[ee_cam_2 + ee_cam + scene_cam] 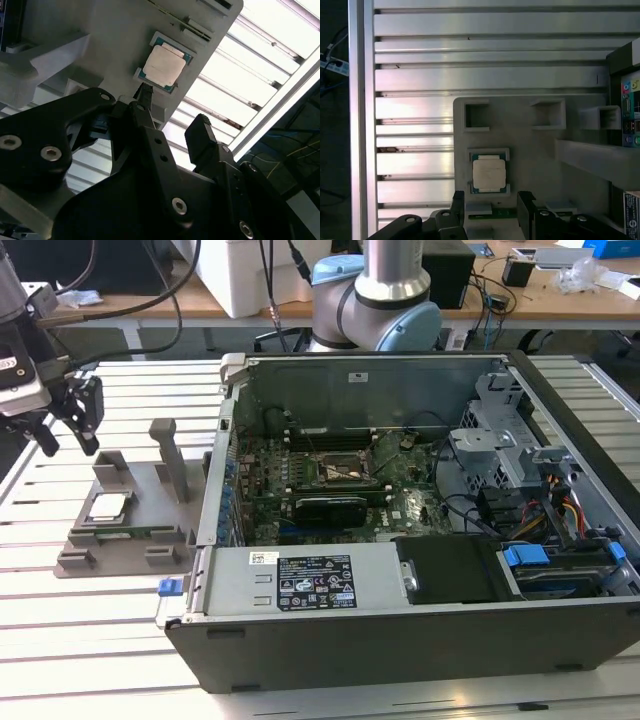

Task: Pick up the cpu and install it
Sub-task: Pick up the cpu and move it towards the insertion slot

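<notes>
We work on a slatted aluminium table (90,640). Nearest stands an open computer case (400,640). Toward the exterior view's left lies a grey holder tray (125,545), well apart from the motherboard socket (343,470) deep in the case.

The cpu (489,172) sits flat in a square seat of that tray. The gripper (491,200) hangs above the tray's near part, its fingers (200,125) spread with nothing between them, and the chip lies just beyond their tips.

We judge the chip light, stiff and thin, its metal lid smooth enough to slip. We would pinch two opposite edges and leave the top alone, though the seat's lips leave little edge free.

Its underside and orientation mark are hidden, and we cannot tell whether the socket is open. Farther back are the arm's base (385,300) and cluttered desks (540,290).
</notes>
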Robot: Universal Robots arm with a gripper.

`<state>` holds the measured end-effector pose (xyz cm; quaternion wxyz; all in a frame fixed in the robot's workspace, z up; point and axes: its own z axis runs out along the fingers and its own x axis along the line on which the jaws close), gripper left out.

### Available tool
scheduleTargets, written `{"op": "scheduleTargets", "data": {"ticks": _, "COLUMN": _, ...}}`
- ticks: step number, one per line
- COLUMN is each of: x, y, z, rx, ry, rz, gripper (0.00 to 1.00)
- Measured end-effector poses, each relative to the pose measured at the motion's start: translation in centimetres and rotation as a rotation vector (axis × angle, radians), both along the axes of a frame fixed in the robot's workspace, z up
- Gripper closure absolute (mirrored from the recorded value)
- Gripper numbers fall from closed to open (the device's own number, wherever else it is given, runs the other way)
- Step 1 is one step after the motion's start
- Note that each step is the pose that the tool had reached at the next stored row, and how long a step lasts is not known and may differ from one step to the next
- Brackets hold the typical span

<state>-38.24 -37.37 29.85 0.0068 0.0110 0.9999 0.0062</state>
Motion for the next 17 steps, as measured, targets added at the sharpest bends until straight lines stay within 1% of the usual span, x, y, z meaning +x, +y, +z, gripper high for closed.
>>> {"op": "scheduleTargets", "data": {"ticks": 6, "x": 0.0, "y": 0.00, "z": -1.05, "rx": 0.0000, "ry": 0.0017, "rz": 0.000, "gripper": 0.46}}
{"op": "scheduleTargets", "data": {"ticks": 11, "x": 0.0, "y": 0.00, "z": -1.70, "rx": 0.0000, "ry": 0.0025, "rz": 0.000, "gripper": 0.46}}
{"op": "scheduleTargets", "data": {"ticks": 13, "x": 0.0, "y": 0.00, "z": -2.08, "rx": 0.0000, "ry": 0.0030, "rz": 0.000, "gripper": 0.46}}
{"op": "scheduleTargets", "data": {"ticks": 17, "x": 0.0, "y": 0.00, "z": -2.51, "rx": 0.0000, "ry": 0.0036, "rz": 0.000, "gripper": 0.46}}
